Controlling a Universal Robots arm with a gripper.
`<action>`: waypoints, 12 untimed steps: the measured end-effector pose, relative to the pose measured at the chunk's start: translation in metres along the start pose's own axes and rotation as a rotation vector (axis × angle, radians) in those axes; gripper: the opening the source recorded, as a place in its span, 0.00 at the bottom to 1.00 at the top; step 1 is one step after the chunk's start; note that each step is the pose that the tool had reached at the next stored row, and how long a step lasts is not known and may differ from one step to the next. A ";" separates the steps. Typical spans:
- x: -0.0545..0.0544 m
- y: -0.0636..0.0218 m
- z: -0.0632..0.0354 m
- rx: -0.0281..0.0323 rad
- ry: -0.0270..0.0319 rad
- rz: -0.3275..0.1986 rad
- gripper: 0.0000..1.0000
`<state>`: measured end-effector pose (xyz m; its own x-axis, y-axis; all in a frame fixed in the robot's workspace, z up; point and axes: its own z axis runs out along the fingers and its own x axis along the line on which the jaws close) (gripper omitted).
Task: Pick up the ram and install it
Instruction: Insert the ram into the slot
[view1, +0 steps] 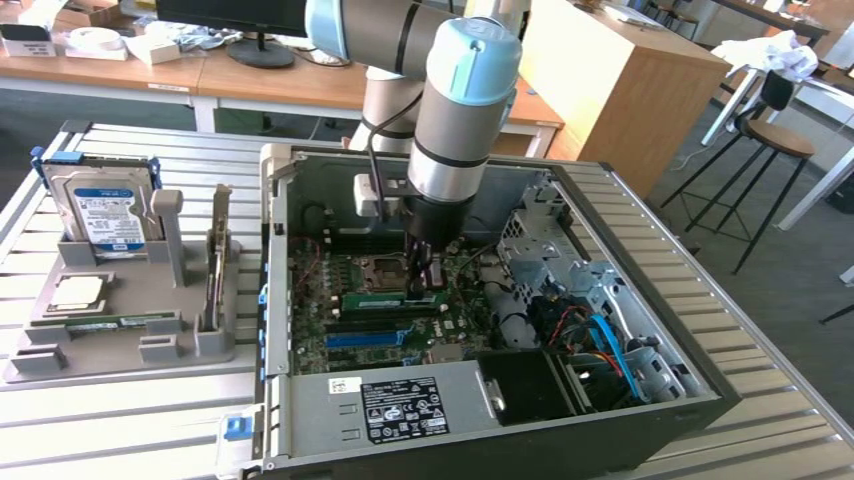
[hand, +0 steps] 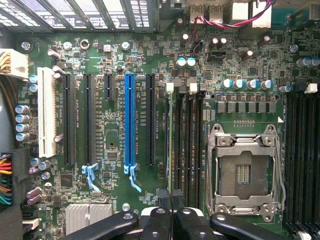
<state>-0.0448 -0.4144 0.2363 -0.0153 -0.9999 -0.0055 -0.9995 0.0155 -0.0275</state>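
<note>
Exterior view: at mid-frame the claw (view1: 427, 283) reaches down into the open computer case (view1: 667, 310) on the slatted counter (view1: 134, 430). It is clenched on one end of the ram (view1: 380, 298), which lies along a motherboard slot.

Wrist view: the claw (hand: 172, 201) pinches the ram (hand: 171, 140). The ram shows edge-on, standing in a slot between the blue slot (hand: 130, 120) and the processor socket (hand: 243, 170).

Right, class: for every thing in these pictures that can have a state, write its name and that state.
computer case: lying on its side, open.
ram: on edge in line with a memory slot, gripped; how deep it sits is unclear.
end effector: shut on the ram.
processor socket: empty.
blue slot: empty.
hard drive: upright in the grey holder.
</note>
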 end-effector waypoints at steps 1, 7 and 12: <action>0.000 0.0000 0.0001 0.0000 -0.0001 0.000 0.11; 0.000 0.0000 0.0014 0.0000 0.0001 0.000 0.11; 0.000 0.0003 0.0015 0.0000 0.0000 0.000 0.11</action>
<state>-0.0451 -0.4144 0.2347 -0.0152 -0.9999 -0.0056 -0.9995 0.0153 -0.0275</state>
